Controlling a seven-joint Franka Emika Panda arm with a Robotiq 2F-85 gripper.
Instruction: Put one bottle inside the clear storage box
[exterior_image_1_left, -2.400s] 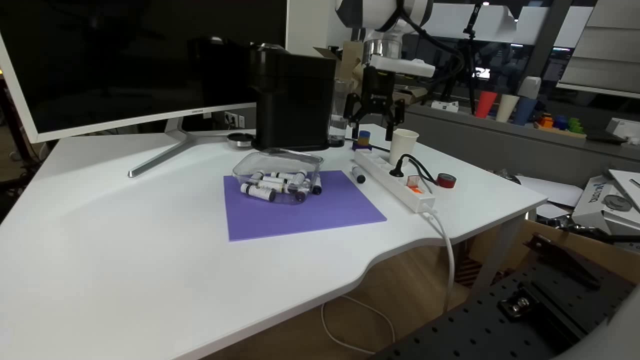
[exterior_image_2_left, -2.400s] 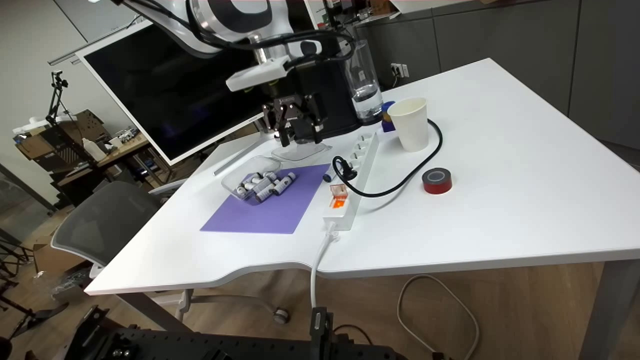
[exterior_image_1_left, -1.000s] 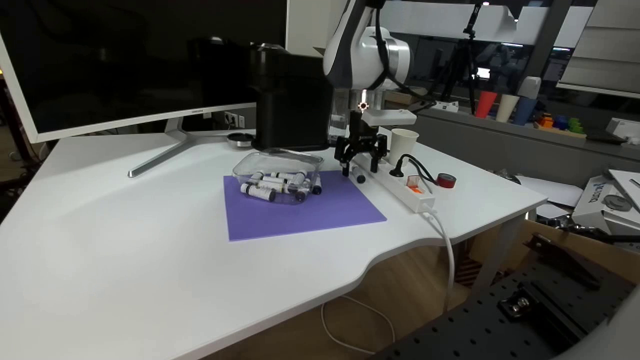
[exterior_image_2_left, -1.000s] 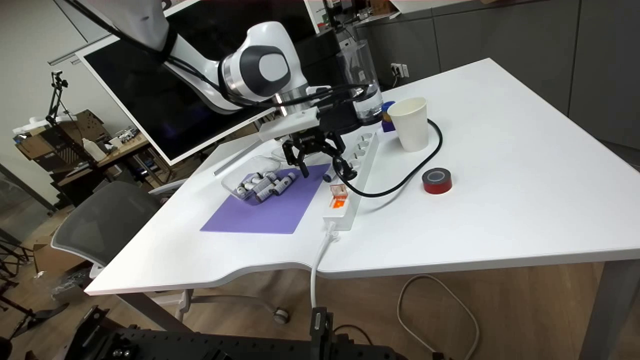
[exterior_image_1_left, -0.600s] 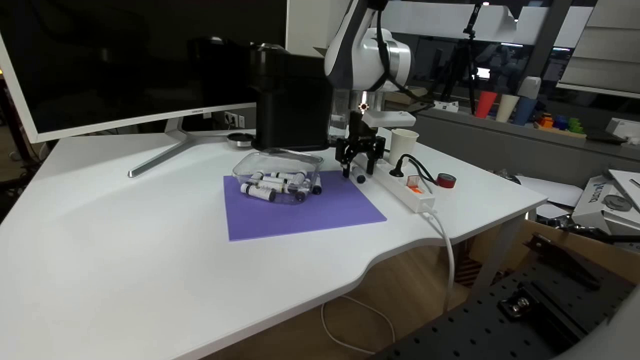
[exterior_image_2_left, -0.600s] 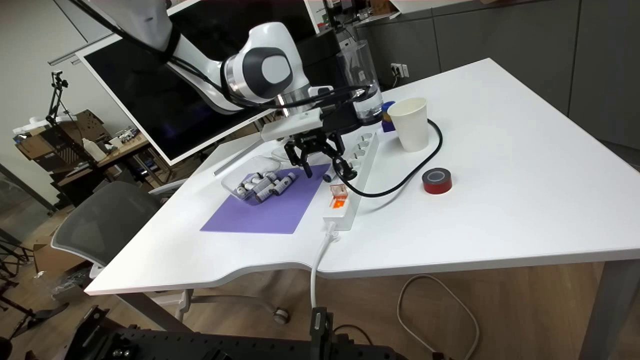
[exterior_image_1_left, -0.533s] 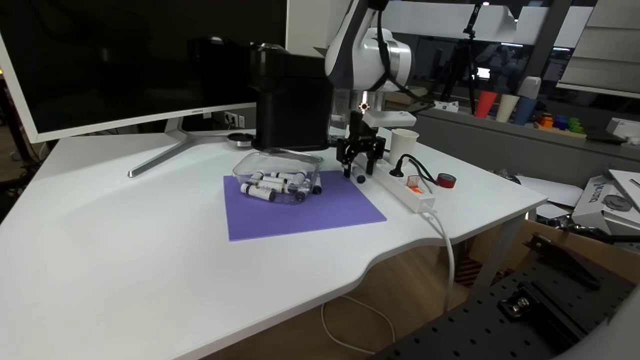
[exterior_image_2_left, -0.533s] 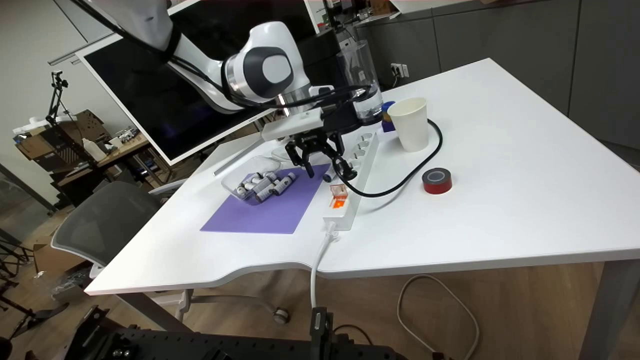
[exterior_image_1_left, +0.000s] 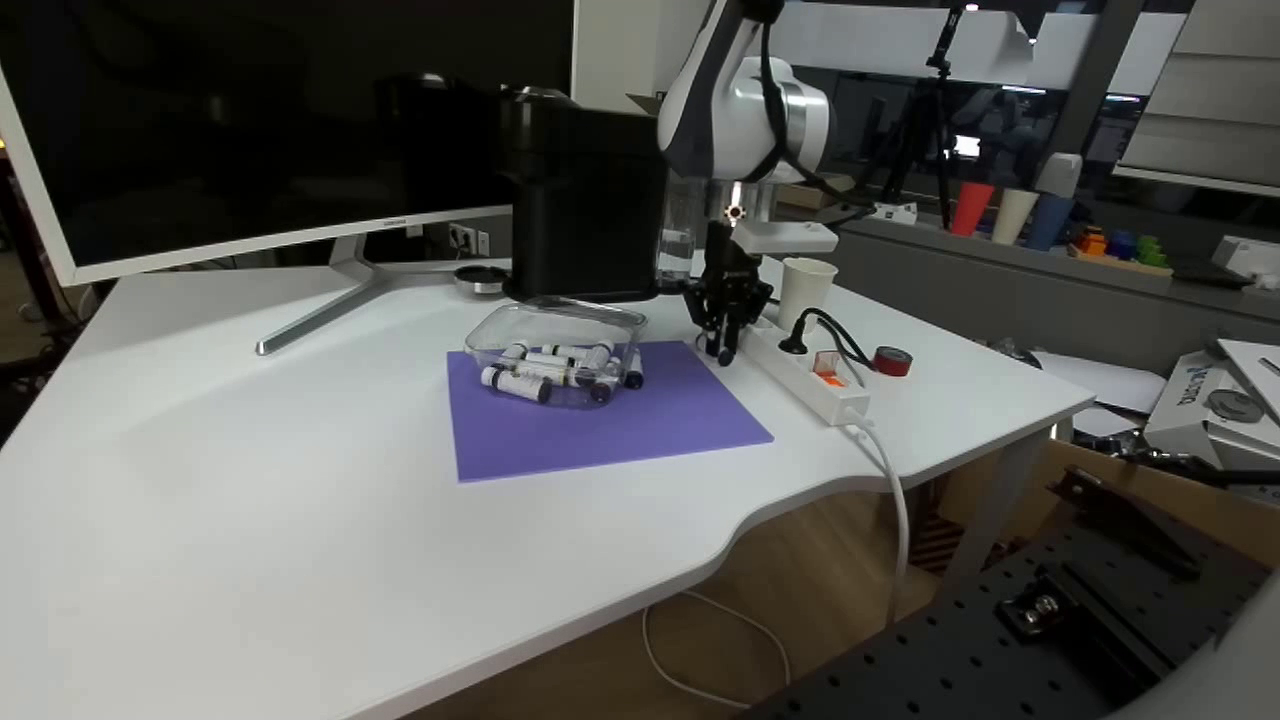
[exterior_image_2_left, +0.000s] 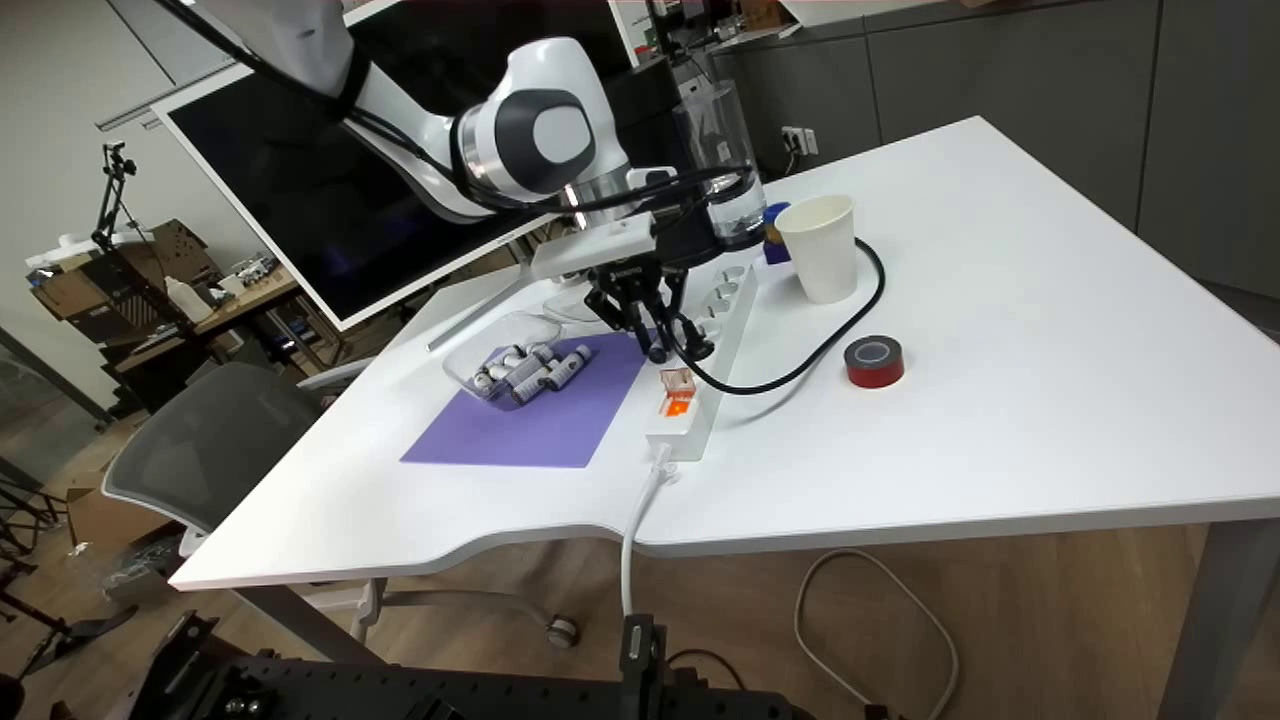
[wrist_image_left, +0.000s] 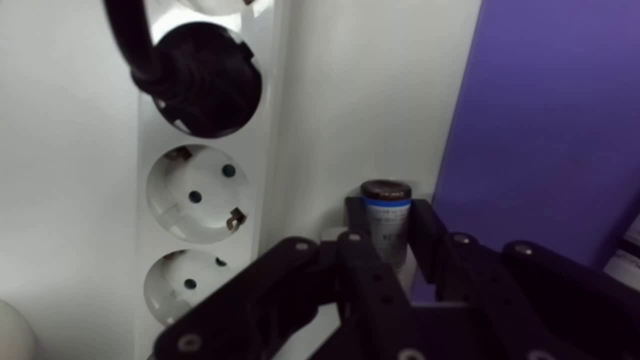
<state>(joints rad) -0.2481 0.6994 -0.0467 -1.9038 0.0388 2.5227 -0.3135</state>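
Note:
A white-labelled bottle (wrist_image_left: 387, 225) with a dark cap and a blue ring lies on the table between the power strip and the purple mat. My gripper (wrist_image_left: 387, 204) is shut on it, one finger on each side just behind the cap. In both exterior views the gripper (exterior_image_1_left: 722, 345) is low at the table, and little more than the bottle's dark cap (exterior_image_2_left: 657, 354) shows below the fingers. The clear storage box (exterior_image_1_left: 488, 335) rests partly on the mat, without a lid on it, and several white bottles (exterior_image_1_left: 515, 384) with dark caps show in it.
Close beside the gripper runs a white power strip (exterior_image_1_left: 790, 365) with a black plug (exterior_image_2_left: 697, 345) and its cable. A paper cup (exterior_image_2_left: 822, 250) stands past the strip. Behind are a black machine (exterior_image_1_left: 590, 200) and a clear cylinder (exterior_image_2_left: 735, 190). The purple mat (exterior_image_1_left: 620, 440) lies flat.
My gripper came down from above the table to the loose bottle. Within the last half second its jaws closed on the bottle, and the cap shifted very slightly. Box and its bottles stayed put.

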